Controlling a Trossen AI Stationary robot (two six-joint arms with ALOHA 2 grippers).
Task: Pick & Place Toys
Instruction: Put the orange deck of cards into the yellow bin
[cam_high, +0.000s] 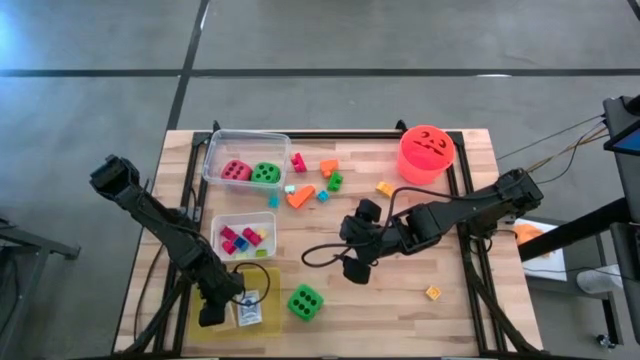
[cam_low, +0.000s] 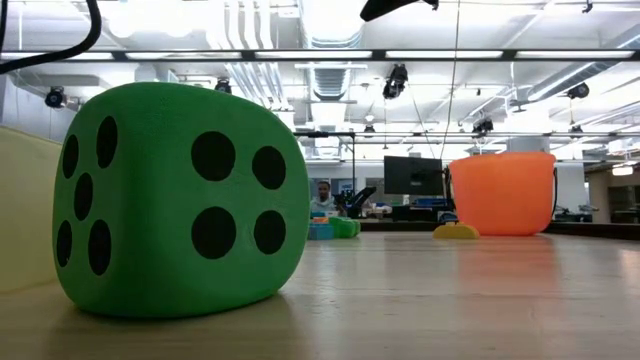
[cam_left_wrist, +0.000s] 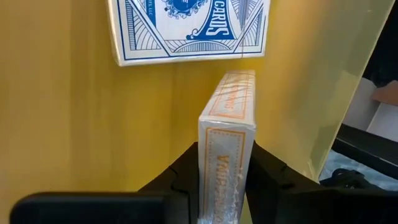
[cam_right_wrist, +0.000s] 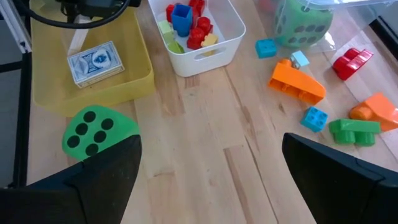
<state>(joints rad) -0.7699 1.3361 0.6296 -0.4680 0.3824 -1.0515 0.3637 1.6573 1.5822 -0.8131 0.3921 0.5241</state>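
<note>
Left gripper (cam_high: 212, 316) sits at about 7 o'clock on the table (cam_high: 400, 300), inside the shallow yellow tray (cam_high: 270, 275). Left wrist view: its two dark fingers (cam_left_wrist: 180, 186) pinch an orange-printed card box (cam_left_wrist: 225, 155) standing on its narrow edge, one finger on each broad face. A blue-backed card deck (cam_left_wrist: 189, 28) lies flat on the tray floor just beyond it (the same deck shows in the right wrist view (cam_right_wrist: 94, 62)).

Right gripper (cam_high: 358, 240) hovers near the table centre, fingers spread wide, nothing between them; right wrist view shows bare wood between the two fingers (cam_right_wrist: 93, 180).

Toys:
- Large green die (cam_high: 305, 301) on the table at roughly 6 o'clock, just beside the yellow tray's edge. It takes up much of the left half of the low view (cam_low: 180, 200).
- Clear tub (cam_high: 212, 150) at 10–11 o'clock holds a pink die (cam_high: 236, 171) and a second green die (cam_high: 266, 173).
- White bin (cam_high: 218, 222), between the clear tub and the yellow tray, holds small mixed blocks (cam_high: 242, 238).
- Loose blocks at 12 o'clock: pink (cam_high: 298, 162), orange wedge (cam_high: 300, 196), green (cam_high: 334, 181), small blue (cam_high: 322, 196).
- Yellow block (cam_high: 384, 187) toward 1 o'clock; another small yellow block (cam_high: 433, 293) at about 4 o'clock.

Red-orange bucket (cam_high: 426, 153) stands at 1–2 o'clock.
</note>
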